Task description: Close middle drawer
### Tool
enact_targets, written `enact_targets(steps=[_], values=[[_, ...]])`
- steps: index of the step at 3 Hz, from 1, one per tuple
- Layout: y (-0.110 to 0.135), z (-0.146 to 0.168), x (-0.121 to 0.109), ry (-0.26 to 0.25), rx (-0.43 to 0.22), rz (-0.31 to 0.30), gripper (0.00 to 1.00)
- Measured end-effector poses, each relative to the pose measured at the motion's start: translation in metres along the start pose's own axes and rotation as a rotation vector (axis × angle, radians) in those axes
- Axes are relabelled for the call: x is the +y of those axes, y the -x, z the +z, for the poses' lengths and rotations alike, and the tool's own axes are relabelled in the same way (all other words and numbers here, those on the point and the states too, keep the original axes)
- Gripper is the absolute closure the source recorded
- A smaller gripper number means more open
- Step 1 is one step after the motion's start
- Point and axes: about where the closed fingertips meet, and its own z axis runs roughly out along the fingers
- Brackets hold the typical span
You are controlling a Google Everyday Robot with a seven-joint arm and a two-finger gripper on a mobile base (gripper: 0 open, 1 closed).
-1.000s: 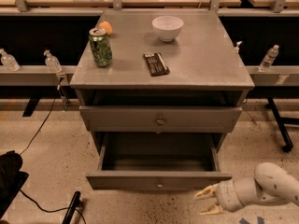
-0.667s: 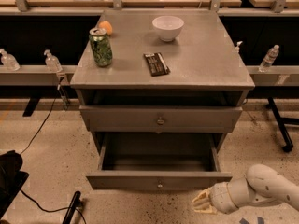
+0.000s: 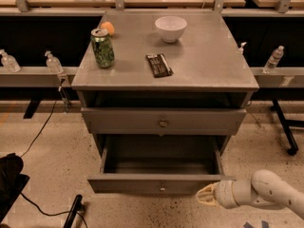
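The middle drawer (image 3: 161, 184) is pulled far out of the grey cabinet. Its deep box is empty, and its low flat front has a small round knob (image 3: 162, 188). Above it is the taller drawer front (image 3: 163, 121) with the bigger knob, standing nearly flush. My gripper (image 3: 205, 196) is low at the right end of the open drawer's front, pointing left, right at its lower right corner. I cannot tell whether it touches. My white arm (image 3: 270, 194) comes in from the lower right.
On the cabinet top (image 3: 204, 70) stand a green can (image 3: 102, 48), an orange (image 3: 108, 28), a white bowl (image 3: 170, 28) and a dark snack bar (image 3: 159, 64). Plastic bottles (image 3: 52, 61) line side rails. A black cable (image 3: 42, 127) and dark gear (image 3: 10, 179) lie on the floor to the left.
My gripper has moved a little left and closer to the right end of the open drawer's front. The drawer has not moved.
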Motion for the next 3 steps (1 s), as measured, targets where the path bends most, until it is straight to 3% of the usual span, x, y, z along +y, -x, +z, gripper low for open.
enact_targets(steps=[1,2,3], values=[[-0.027,0.017,-0.033,-0.099,0.020,-0.001,1.00],[-0.027,0.018,-0.033,-0.100,0.020,-0.001,1.00],[-0.027,0.032,-0.063,-0.149,0.021,-0.008,1.00]])
